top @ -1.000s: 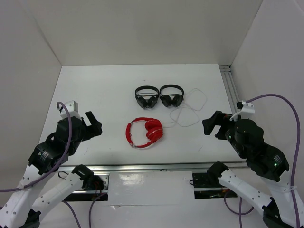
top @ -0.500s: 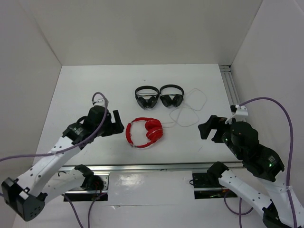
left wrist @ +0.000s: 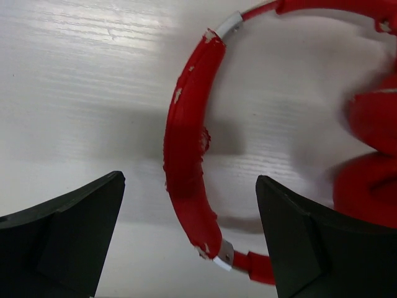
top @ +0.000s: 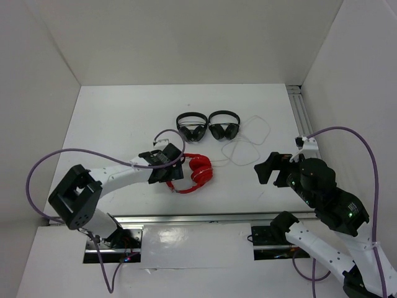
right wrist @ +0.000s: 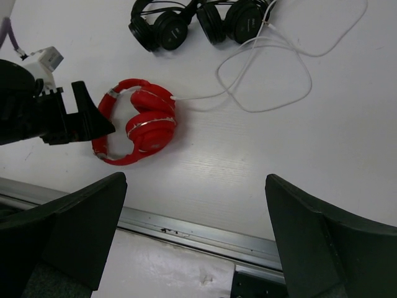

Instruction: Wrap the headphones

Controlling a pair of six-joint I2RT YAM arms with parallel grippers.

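Currently, the right gripper point(top: 268, 167) hangs released and empty, well apart from the headphones point(top: 197, 170) at mid-table. The left gripper point(top: 166, 171), jaws spread and clasping nothing, has the red headband point(left wrist: 186, 143) between its fingers. Beyond lie 2 black headphones point(top: 192, 128).

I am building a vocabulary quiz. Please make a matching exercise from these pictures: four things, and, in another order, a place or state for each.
1. bright red padded over-ear headphones
2. two small black headphones
3. thin white cable
4. left hand

A. open, straddling the red headband
B. side by side, farthest back
C. in loose loops, right of all headphones
D. folded, just in front of the black pair

Pairs: 1-D, 2-B, 3-C, 4-A
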